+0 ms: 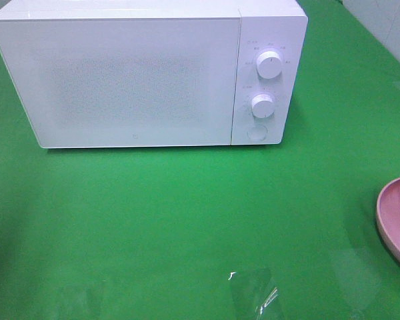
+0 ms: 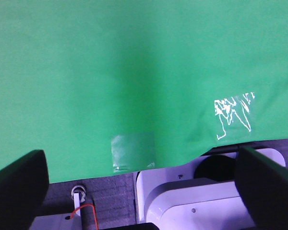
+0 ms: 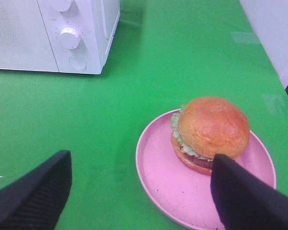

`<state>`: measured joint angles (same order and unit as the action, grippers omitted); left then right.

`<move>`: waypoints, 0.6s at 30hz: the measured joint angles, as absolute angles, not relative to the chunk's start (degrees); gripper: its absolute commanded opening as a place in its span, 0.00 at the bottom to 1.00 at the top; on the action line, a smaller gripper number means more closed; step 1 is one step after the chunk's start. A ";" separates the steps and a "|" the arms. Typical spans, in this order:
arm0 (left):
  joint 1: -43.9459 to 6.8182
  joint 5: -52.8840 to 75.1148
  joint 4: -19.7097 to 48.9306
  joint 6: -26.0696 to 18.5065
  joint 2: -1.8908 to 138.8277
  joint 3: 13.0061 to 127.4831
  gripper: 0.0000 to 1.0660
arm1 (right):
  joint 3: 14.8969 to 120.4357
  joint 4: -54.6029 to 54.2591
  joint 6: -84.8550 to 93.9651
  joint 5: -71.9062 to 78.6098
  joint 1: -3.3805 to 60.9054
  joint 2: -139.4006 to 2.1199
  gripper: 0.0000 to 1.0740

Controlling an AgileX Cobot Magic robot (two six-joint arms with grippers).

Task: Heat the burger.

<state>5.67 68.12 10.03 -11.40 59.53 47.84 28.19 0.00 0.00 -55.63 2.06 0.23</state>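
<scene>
- while the right gripper (image 3: 139, 191) hangs above the table (image 3: 86, 124), its two dark fingers (image 3: 36, 194) are spread wide apart and nothing sits between them.
- just ahead of that gripper, toward its right-hand finger, the burger (image 3: 209, 134) rests on a pink plate (image 3: 168, 182); the finger's tip overlaps the burger's near edge in the wrist view, though whether it touches cannot be told.
- the burger sits toward the far side of the plate, with green lettuce showing under the golden bun.
- farther ahead of the right gripper and off toward its left finger stands a white microwave (image 1: 140, 73), door closed, two knobs (image 1: 269, 65) on its panel.
- the left gripper (image 2: 139, 187) is also spread wide and holds nothing; beneath and ahead of it lies only green table, with a patch of clear tape (image 2: 133, 151) close by.
</scene>
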 measured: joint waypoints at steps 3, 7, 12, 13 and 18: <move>5.67 68.01 9.45 -11.34 54.89 45.32 0.92 | 28.19 0.00 0.00 -55.63 2.06 0.23 0.70; 5.67 67.61 9.17 -11.34 44.69 40.68 0.92 | 28.19 0.00 0.00 -55.63 2.06 0.23 0.70; 5.67 67.04 9.11 -11.34 34.49 36.73 0.92 | 28.19 0.00 0.00 -55.63 2.06 0.23 0.70; 5.67 67.04 9.11 -11.34 34.49 36.73 0.92 | 28.19 0.00 0.00 -55.63 2.06 0.23 0.70; 5.67 67.04 9.00 -11.34 25.78 32.72 0.92 | 28.19 0.00 0.00 -55.63 2.06 0.23 0.70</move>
